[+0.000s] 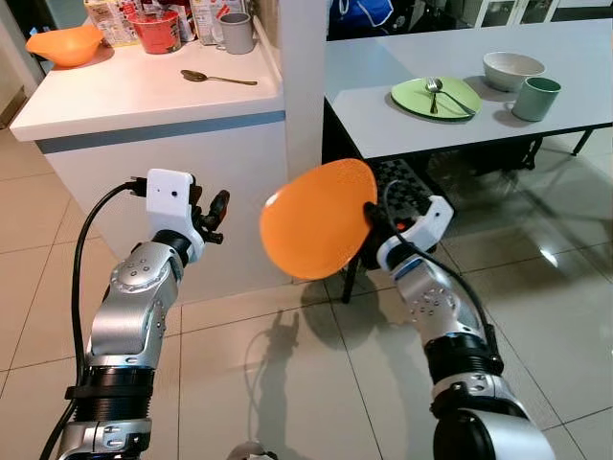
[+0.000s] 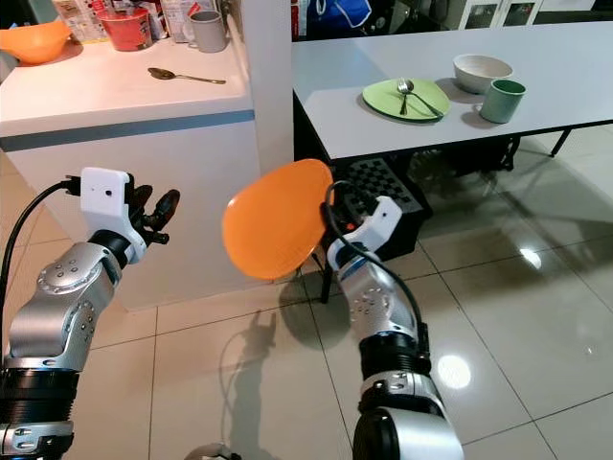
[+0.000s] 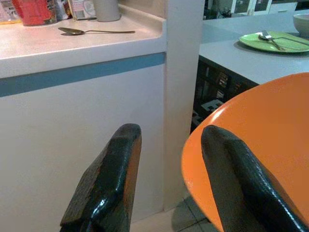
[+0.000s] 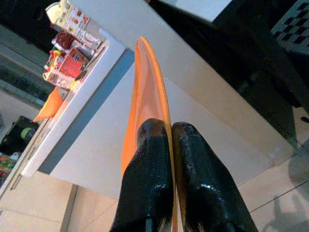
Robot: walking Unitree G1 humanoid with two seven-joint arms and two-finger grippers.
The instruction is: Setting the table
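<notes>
Partly behind orange plate [image 1: 316,220]: right hand [image 4: 170,140] fingertips.

"Any way through to the table [image 1: 383,134]?"

"The white pillar [image 1: 302,86] between it and the counter [image 1: 144,96] blocks the left. The table's near edge is bare; green plate [image 1: 436,98], bowl [image 1: 513,69] and mug [image 1: 534,98] stand near the middle."

A glossy floor of pale square tiles [image 1: 536,287] caught bright reflections. On the left stood a white counter unit with a grey-blue stripe [image 1: 144,96]; a square white pillar [image 1: 305,86] rose beside it, and a long pale-grey table [image 1: 402,67] stretched far right.
</notes>
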